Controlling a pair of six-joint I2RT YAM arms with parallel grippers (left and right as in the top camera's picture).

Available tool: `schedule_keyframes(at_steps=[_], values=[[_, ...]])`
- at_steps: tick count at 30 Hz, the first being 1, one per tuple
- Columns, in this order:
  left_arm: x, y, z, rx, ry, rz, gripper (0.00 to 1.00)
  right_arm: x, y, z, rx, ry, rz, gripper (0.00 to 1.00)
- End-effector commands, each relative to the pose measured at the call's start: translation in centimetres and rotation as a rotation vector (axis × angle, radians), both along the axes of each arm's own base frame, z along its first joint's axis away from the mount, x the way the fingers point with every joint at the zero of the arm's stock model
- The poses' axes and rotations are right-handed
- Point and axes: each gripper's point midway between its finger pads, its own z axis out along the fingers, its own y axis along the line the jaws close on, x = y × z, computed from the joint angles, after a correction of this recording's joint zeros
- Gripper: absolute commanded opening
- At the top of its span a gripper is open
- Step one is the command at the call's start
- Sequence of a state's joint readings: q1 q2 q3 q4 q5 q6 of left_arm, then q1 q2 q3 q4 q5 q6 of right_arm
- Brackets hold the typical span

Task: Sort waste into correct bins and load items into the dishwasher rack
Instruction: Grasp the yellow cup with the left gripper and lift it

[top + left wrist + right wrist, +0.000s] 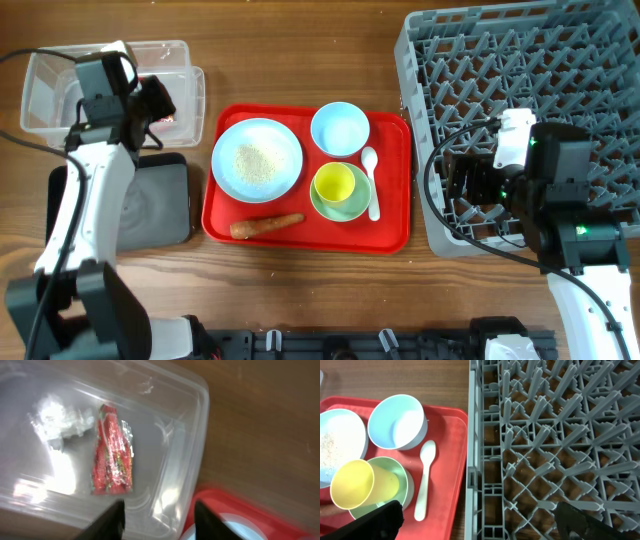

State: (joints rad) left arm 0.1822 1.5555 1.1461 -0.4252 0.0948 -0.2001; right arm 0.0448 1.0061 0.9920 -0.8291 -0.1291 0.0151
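Now left fingers [112, 521] hover spread over the red wrapper [112, 452] in a clear tub [199, 425] (right fingers [375, 522] over the grey rack).

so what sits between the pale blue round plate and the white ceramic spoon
The small yellow-green cup standing in the pale green bowl, seen in the overhead view.

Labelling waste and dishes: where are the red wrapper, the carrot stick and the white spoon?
red wrapper [112, 452], left wrist view, middle.
carrot stick [267, 224], overhead view, mid-length.
white spoon [423, 487], right wrist view, handle.

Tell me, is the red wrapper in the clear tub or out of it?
In. The red wrapper lies flat on the clear tub floor, inside its rim.
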Motion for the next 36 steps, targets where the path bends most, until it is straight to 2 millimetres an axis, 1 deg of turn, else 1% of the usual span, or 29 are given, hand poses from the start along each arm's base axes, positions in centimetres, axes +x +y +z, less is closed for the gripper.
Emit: schedule_keyframes(at_steps=[1, 2, 3, 4, 6, 7, 9, 10, 11, 12, 13, 14, 15, 17, 18, 20, 21, 22, 23, 25, 26, 27, 28, 29, 32, 33, 34, 35, 36], values=[[-3.2, -4.6, -0.2, -0.184, 0.101, -0.145, 0.48, 0.3, -0.4, 0.9, -0.003, -0.022, -0.025, 1.00], [-4.6, -5.7, -1.1, -0.219, 0.167, -0.164, 0.49, 0.3, -0.4, 0.9, -0.002, -0.022, -0.025, 1.00], [-6.2, -7.2, -1.9, -0.256, 0.245, -0.193, 0.49, 0.3, -0.4, 0.9, -0.002, -0.022, -0.025, 1.00], [-7.0, -8.4, -2.1, -0.280, 0.278, -0.220, 0.51, 0.3, -0.4, 0.9, -0.003, -0.022, -0.025, 1.00], [-8.1, -11.3, -2.3, -0.299, 0.325, -0.299, 0.52, 0.3, -0.4, 0.9, -0.003, -0.022, -0.025, 1.00], [-8.4, -12.4, -2.3, -0.295, 0.335, -0.329, 0.52, 0.3, -0.4, 0.9, -0.002, -0.022, -0.025, 1.00], [-9.2, -15.6, -2.4, -0.284, 0.355, -0.415, 0.51, 0.3, -0.4, 0.9, -0.002, -0.021, -0.025, 1.00], [-9.7, -17.8, -2.5, -0.283, 0.364, -0.463, 0.53, 0.3, -0.4, 0.9, -0.002, -0.021, -0.025, 1.00], [-10.1, -19.4, -2.6, -0.279, 0.367, -0.502, 0.56, 0.3, -0.4, 0.9, -0.003, -0.021, -0.025, 1.00], [-10.4, -20.7, -2.7, -0.274, 0.368, -0.531, 0.57, 0.3, -0.4, 0.9, -0.002, -0.021, -0.025, 1.00], [-10.9, -22.5, -2.8, -0.261, 0.366, -0.586, 0.58, 0.3, -0.4, 0.9, -0.002, -0.021, -0.025, 1.00], [-11.2, -23.6, -3.0, -0.247, 0.366, -0.617, 0.58, 0.3, -0.4, 0.9, -0.002, -0.021, -0.025, 1.00], [-11.5, -25.1, -3.7, -0.201, 0.367, -0.658, 0.58, 0.3, -0.4, 0.9, -0.002, -0.021, -0.025, 1.00], [-11.9, -26.6, -4.9, -0.156, 0.384, -0.693, 0.59, 0.3, -0.4, 0.9, -0.002, -0.021, -0.025, 1.00], [-12.4, -27.6, -5.9, -0.145, 0.409, -0.718, 0.59, 0.3, -0.4, 0.8, -0.002, -0.020, -0.025, 1.00], [-13.1, -28.6, -7.5, -0.133, 0.452, -0.746, 0.58, 0.3, -0.4, 0.8, -0.002, -0.019, -0.025, 1.00], [-13.4, -29.0, -8.5, -0.127, 0.477, -0.755, 0.56, 0.3, -0.4, 0.8, -0.002, -0.019, -0.025, 1.00], [-13.6, -29.1, -9.4, -0.118, 0.502, -0.755, 0.52, 0.3, -0.4, 0.8, -0.002, -0.019, -0.025, 1.00], [-13.6, -29.0, -10.1, -0.109, 0.519, -0.750, 0.36, 0.3, -0.4, 0.8, -0.002, -0.018, -0.025, 1.00], [-13.0, -28.4, -10.4, -0.071, 0.510, -0.726, 0.16, 0.3, -0.4, 0.8, -0.002, -0.017, -0.025, 1.00], [-12.4, -28.1, -9.9, -0.055, 0.488, -0.712, 0.09, 0.3, -0.4, 0.8, -0.003, -0.017, -0.025, 1.00], [-11.9, -28.0, -9.3, -0.054, 0.470, -0.706, 0.05, 0.3, -0.4, 0.8, -0.003, -0.017, -0.025, 1.00], [-11.0, -28.0, -8.1, -0.063, 0.435, -0.699, 0.04, 0.3, -0.4, 0.8, -0.003, -0.017, -0.025, 1.00], [-10.7, -27.9, -7.5, -0.067, 0.416, -0.695, 0.04, 0.3, -0.4, 0.8, -0.003, -0.017, -0.025, 1.00], [-9.1, -27.6, -3.9, -0.100, 0.325, -0.680, 0.04, 0.3, -0.4, 0.8, -0.003, -0.018, -0.026, 1.00], [-8.9, -27.8, -2.6, -0.147, 0.299, -0.687, 0.04, 0.3, -0.5, 0.8, -0.008, -0.018, -0.033, 1.00], [-8.8, -28.4, -1.2, -0.244, 0.277, -0.696, 0.04, 0.4, -1.3, 0.8, -0.015, -0.019, -0.089, 1.00], [-8.8, -29.1, -0.2, -0.337, 0.264, -0.715, 0.04, 0.7, -2.1, 0.9, -0.015, -0.022, -0.160, 1.00], [-8.8, -29.7, 0.8, -0.423, 0.255, -0.733, 0.04, 1.1, -2.5, 1.0, -0.004, -0.031, -0.205, 1.00]])
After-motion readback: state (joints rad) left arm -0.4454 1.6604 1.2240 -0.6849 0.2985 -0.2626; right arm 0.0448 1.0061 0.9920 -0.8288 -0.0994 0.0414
